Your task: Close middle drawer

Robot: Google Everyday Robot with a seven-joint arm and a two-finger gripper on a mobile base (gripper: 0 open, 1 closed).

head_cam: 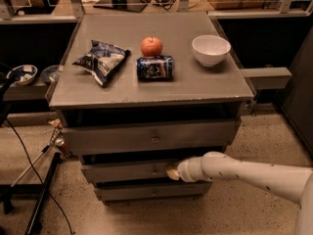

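The middle drawer (124,171) is the narrow grey front with a small round knob (154,170), between the taller top drawer (146,137) and the lowest drawer (146,191). It stands out a little past the lowest drawer, with a dark gap above it. My gripper (172,173) is at the end of the white arm (244,173) coming in from the right, pressed against the middle drawer's front just right of the knob.
On the cabinet top (215,84) lie a chip bag (101,60), an apple (151,46), a can on its side (154,67) and a white bowl (211,49). A stand and cables (34,180) are on the floor at left. A grey shelf (266,77) juts at right.
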